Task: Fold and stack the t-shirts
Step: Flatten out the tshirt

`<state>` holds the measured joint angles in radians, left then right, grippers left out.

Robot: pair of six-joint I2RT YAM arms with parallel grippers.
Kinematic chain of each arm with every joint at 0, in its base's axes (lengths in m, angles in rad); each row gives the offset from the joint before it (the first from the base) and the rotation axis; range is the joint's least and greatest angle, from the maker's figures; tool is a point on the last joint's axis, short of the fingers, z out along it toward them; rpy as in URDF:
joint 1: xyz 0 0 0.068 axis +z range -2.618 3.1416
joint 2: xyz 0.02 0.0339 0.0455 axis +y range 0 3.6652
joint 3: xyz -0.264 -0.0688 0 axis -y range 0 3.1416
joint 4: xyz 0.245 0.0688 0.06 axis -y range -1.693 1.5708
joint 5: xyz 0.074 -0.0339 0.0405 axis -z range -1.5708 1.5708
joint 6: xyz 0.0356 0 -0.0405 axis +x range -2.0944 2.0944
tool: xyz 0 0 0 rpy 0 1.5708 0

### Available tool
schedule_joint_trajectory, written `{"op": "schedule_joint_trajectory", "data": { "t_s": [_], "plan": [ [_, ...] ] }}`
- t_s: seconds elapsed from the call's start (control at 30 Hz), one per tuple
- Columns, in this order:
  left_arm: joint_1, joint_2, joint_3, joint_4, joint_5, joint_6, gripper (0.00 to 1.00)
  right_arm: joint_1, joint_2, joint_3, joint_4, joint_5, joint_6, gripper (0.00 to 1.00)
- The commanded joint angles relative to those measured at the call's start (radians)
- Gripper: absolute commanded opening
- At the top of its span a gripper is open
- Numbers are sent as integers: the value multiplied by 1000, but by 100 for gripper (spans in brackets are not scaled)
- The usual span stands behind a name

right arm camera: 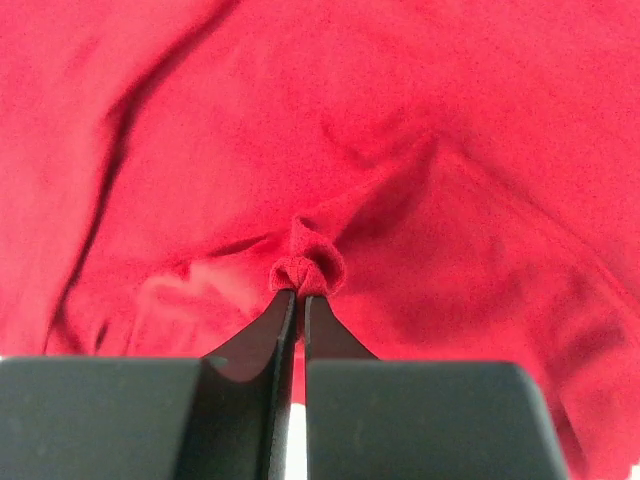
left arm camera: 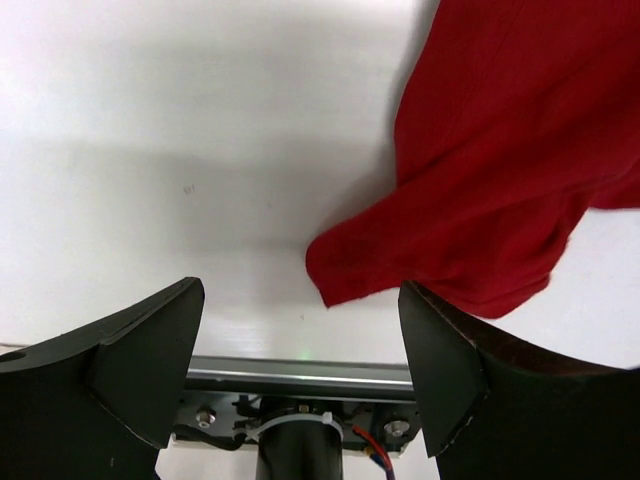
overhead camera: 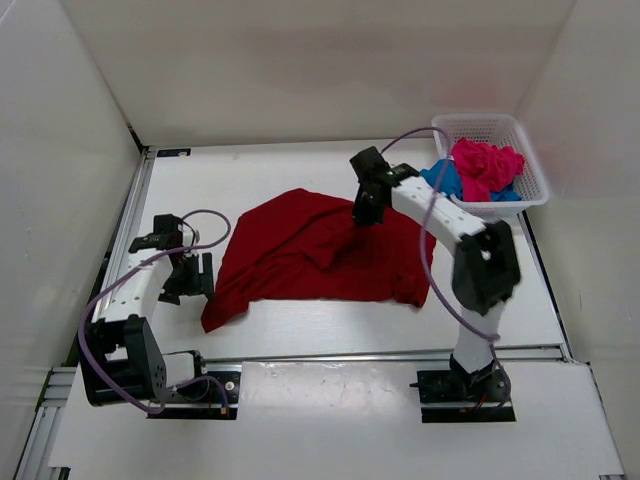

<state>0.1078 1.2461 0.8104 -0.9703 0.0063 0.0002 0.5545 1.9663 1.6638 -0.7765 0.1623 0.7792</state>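
Dark red t-shirt point(overhead camera: 320, 250) lies spread but rumpled mid-bench point(overhead camera: 300, 325). Right tool point(right arm camera: 298, 292) is raised above the shirt's far-right part, jaws closed, pinching a small pucker of red fabric at the tips (the wrist view shows it plainly). Left tool point(overhead camera: 188, 275) sits low at the left, just beside the shirt's near-left corner, jaws wide apart with nothing between them. I can't tell whether its right finger touches the cloth. Pink t-shirt point(overhead camera: 485, 165) is bunched on top of the blue t-shirt point(overhead camera: 443, 180), both inside the white mesh basket point(overhead camera: 478, 122) at the far-right corner of the bench.
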Motion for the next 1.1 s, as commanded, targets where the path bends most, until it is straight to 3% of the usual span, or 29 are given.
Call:
{"op": "schedule_joint_trajectory", "data": {
  "t_s": [0.0,0.13,0.37,0.57,0.77,0.87,1.07],
  "plan": [
    [6,39,79,53,26,0,90,41,-290,-140,32,57,-90,0],
    [-25,124,197,87,58,0,90,61,-536,-376,23,11,-84,0],
    [-244,399,412,154,-67,0,90,70,-1002,-798,-145,74,113,0],
    [-368,637,487,206,-194,0,90,50,-1245,-967,-240,40,244,0],
    [-353,825,636,232,-339,0,88,41,-1304,-987,-280,111,259,0],
    [-316,907,773,232,-397,0,88,32,-1226,-946,-280,175,210,0],
    [-211,998,1051,222,-441,0,93,-42,-996,-837,-109,115,34,0]
  ]
}}
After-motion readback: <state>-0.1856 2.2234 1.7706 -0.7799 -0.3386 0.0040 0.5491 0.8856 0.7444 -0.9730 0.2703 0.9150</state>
